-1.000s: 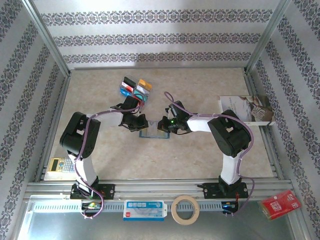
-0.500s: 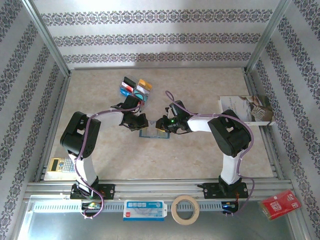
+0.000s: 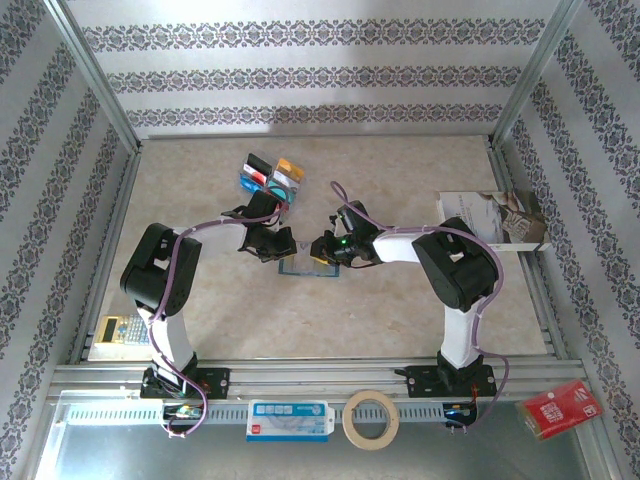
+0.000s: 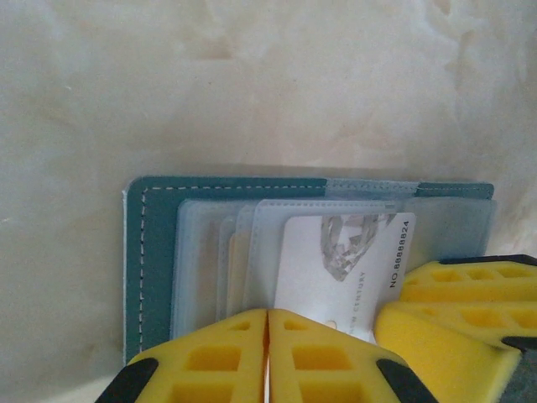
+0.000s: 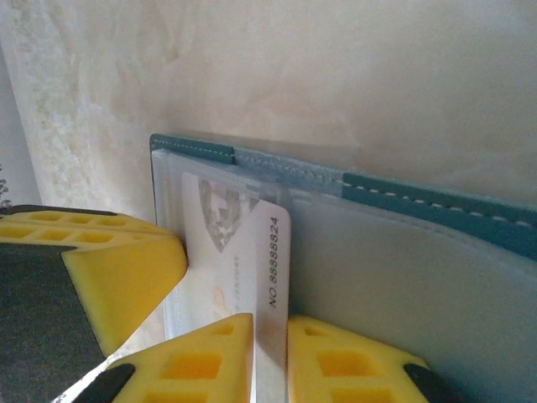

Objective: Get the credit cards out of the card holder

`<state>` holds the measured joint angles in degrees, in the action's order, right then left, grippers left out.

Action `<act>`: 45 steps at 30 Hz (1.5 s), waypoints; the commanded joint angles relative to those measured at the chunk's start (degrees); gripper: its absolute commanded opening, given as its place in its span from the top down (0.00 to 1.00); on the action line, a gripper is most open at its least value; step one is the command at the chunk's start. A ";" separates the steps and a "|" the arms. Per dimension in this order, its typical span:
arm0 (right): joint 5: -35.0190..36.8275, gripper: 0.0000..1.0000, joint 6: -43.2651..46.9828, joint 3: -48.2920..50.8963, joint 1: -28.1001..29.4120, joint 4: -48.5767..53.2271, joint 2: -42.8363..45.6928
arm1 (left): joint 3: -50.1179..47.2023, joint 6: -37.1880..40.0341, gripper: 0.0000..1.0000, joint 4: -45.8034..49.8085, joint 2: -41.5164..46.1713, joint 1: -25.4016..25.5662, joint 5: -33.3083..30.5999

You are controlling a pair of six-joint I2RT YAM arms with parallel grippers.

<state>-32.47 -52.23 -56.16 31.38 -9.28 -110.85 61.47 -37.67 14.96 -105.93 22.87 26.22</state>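
Observation:
The slate-blue card holder lies open on the table between both grippers; in the left wrist view its cover and clear slots face up. A silver-white credit card with a diamond print and a number sticks partly out of a slot. My right gripper is closing on that card's edge. My left gripper is shut, its fingertips pressed on the holder's slots beside the card. Several coloured credit cards lie in a group at the back of the table.
A white-and-brown booklet lies at the right edge. A calculator sits at the front left. On the front rail are a white box, a tape roll and a red packet.
The right gripper has shifted slightly left, toward the left gripper over the card holder. The left arm has hardly moved.

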 commanded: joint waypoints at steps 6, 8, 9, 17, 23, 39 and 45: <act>2.57 0.88 -0.55 0.74 -0.15 0.72 -0.04 | -2.37 1.11 0.90 3.58 -1.64 0.20 -4.51; 3.22 0.91 -0.29 1.56 -0.52 0.58 0.78 | -2.37 1.11 0.89 3.58 -1.42 0.07 -4.92; 3.54 0.92 -0.29 2.06 -0.74 0.38 1.26 | -2.50 1.09 0.89 3.61 -1.32 0.08 -5.13; 6.35 1.00 0.79 6.48 -2.74 -0.80 5.58 | -2.96 0.25 0.85 2.97 0.34 -0.39 -6.22; 6.60 1.00 3.72 9.78 -4.29 -3.75 12.20 | -2.50 -0.28 0.76 1.16 4.71 -0.80 -5.52; -6.88 1.00 4.88 2.07 -4.15 -13.48 16.12 | -14.42 -12.12 0.28 -25.64 26.25 -11.34 8.06; -11.45 1.00 1.35 -2.25 -2.98 -16.10 14.53 | -19.43 -21.80 0.23 -45.64 25.55 -11.42 12.98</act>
<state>-39.22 -48.90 -55.86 27.44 -21.30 -95.61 43.16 -52.64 -15.79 -80.40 11.88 34.46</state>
